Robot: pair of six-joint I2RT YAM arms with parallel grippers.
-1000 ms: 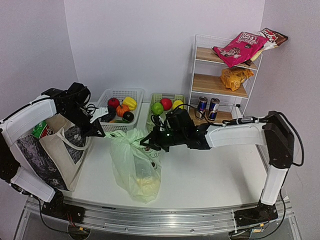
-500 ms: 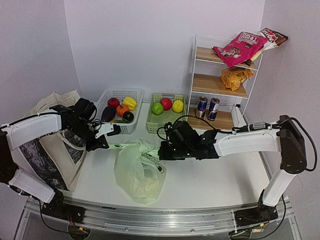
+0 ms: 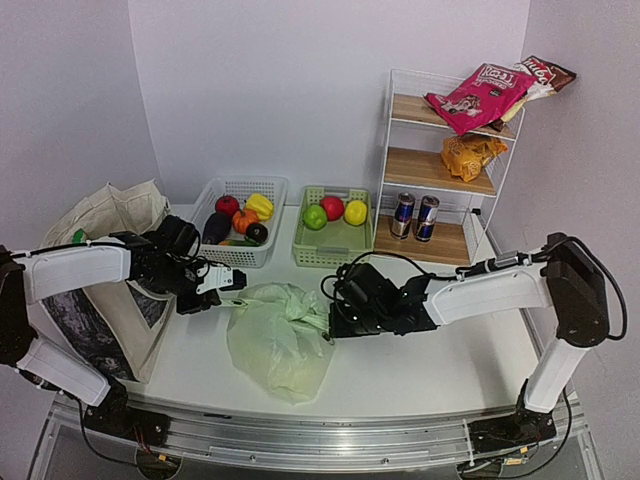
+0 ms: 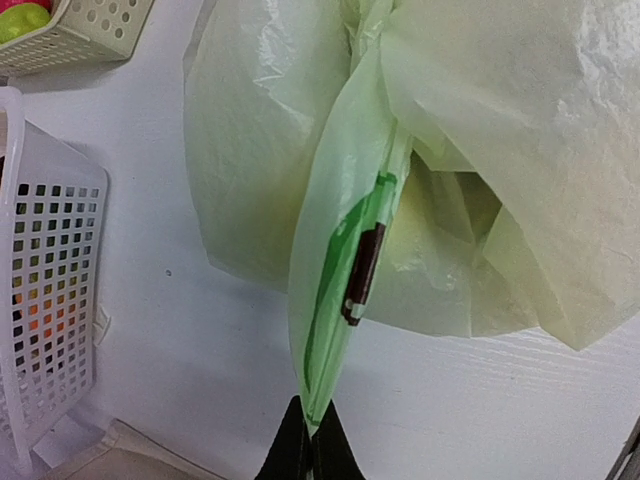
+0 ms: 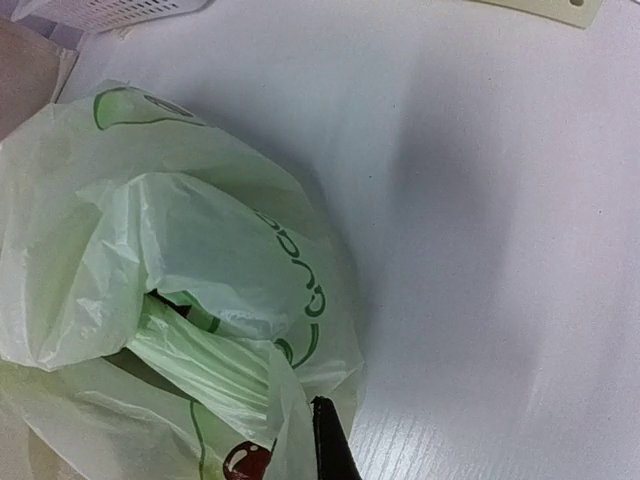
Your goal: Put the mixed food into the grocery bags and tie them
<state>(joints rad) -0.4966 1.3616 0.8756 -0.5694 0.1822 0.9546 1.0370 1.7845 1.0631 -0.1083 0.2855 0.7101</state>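
The pale-green plastic bag lies slumped on the white table with pale yellow contents showing faintly through the film. My left gripper is shut on one of its handles, pulled out taut to the left. It shows at the bottom of the left wrist view. My right gripper is at the bag's right side, shut on the bag film. Only one dark finger shows beside the film. The beige canvas tote stands at the far left with a green packet inside.
A white basket and a green basket of toy fruit stand behind the bag. A wire shelf at the right rear holds a pink packet, an orange packet and two cans.
Both grippers have come down. The bag, held up and stretched a second ago, now lies lower and rounder. The left arm still reaches across the tote.
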